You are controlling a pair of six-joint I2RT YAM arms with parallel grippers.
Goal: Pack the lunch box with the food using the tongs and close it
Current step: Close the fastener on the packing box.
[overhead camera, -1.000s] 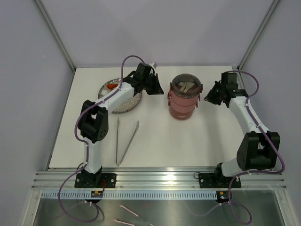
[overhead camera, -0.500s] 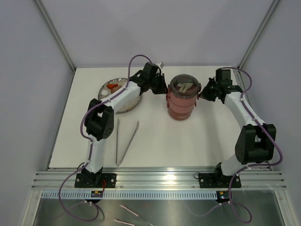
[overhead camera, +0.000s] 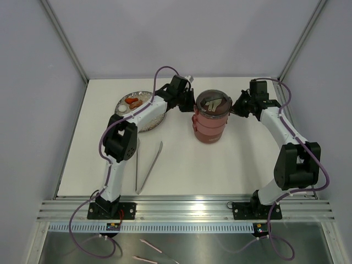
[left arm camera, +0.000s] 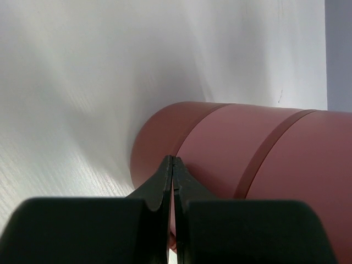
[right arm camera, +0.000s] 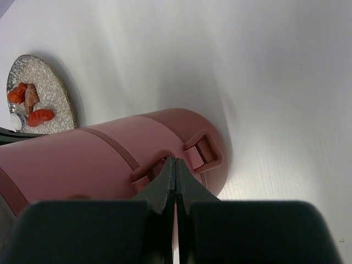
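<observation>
The lunch box (overhead camera: 209, 122) stands as a stack of dark-red tiers at the table's middle back, with a silvery piece on its dark top. My left gripper (overhead camera: 192, 105) is shut, its tips against the stack's left side (left arm camera: 247, 154). My right gripper (overhead camera: 235, 108) is shut too, its tips (right arm camera: 175, 162) at a side handle loop (right arm camera: 204, 148) of the lunch box (right arm camera: 82, 159). Neither holds anything. Orange-red and brown food (overhead camera: 132, 102) lies on the grey speckled plate (overhead camera: 147, 122) to the left. The silvery tongs (overhead camera: 147, 168) lie on the table in front of the plate, untouched.
The left arm reaches over the plate's right edge. The right wrist view also shows the plate (right arm camera: 52, 91) with the food (right arm camera: 33, 107) beyond the stack. White walls and a frame bound the table at the back and sides.
Both arms have swung inward until their shut tips meet the stack from either side. The stack has shifted slightly to the left. The tongs and the plate have not moved.
</observation>
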